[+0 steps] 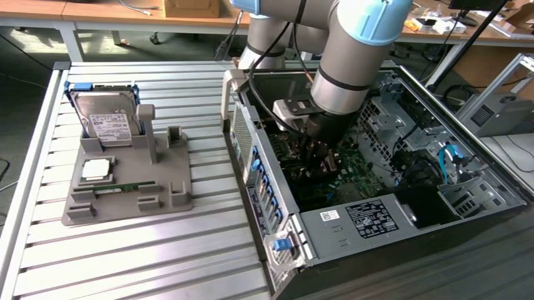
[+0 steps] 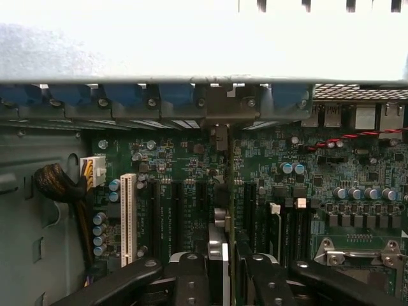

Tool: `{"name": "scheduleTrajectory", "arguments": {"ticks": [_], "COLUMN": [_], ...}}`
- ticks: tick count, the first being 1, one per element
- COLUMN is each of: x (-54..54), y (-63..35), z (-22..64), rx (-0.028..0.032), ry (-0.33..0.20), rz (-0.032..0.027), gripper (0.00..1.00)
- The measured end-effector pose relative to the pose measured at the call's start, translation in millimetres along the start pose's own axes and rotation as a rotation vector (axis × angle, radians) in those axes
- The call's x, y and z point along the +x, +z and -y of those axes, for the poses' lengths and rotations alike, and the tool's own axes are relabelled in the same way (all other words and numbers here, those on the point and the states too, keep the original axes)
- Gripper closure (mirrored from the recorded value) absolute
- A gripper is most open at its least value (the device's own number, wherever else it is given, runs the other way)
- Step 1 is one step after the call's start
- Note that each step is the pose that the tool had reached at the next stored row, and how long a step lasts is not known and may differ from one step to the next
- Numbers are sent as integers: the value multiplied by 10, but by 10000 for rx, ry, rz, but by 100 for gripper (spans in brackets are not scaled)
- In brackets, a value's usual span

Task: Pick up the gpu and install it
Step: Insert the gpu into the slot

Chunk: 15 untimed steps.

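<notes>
My gripper point(image 1: 321, 161) is down inside the open computer case point(image 1: 276, 219), just above the green motherboard point(image 1: 359, 165). In the wrist view the gpu point(image 2: 218, 191) is seen edge-on as a thin dark card. It runs from between my black fingers point(image 2: 188, 280) to the rear wall of the case. Its silvery bracket point(image 2: 220, 108) stands at the row of blue-clipped rear slots. The card stands upright over the dark expansion slots on the motherboard point(image 2: 185, 159). My gripper point(image 2: 223, 271) is shut on the card's near end.
A grey fixture point(image 1: 171, 194) on the slatted table holds a silver hard drive point(image 1: 112, 122), a processor chip point(image 1: 96, 167) and a green memory stick point(image 1: 117, 187). A white slot point(image 2: 128, 217) and a black cable bundle point(image 2: 60, 188) lie beside the card. Case walls stand close around my arm.
</notes>
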<state>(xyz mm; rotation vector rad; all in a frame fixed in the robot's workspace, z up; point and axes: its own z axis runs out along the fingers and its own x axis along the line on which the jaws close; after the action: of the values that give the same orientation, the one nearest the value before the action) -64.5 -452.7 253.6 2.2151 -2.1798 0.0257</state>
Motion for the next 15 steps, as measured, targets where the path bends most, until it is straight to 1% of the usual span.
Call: {"name": "scheduleTrajectory", "arguments": {"ticks": [3,5,7,8,9,10,13,15], "x": [-1,3,3,3,1,-3,-5,-6], "y": [-40,-82,-83,-85,-85,-83,-81,-81], "z": [0,-1,-1,0,1,1,1,6], "rx": [12,2,1,-1,-3,-4,-5,-10], "ry": [1,0,0,0,1,3,17,24], "rz": [24,3,2,-71,-118,-134,-135,-117], "gripper": [73,73,73,73,73,73,73,73]}}
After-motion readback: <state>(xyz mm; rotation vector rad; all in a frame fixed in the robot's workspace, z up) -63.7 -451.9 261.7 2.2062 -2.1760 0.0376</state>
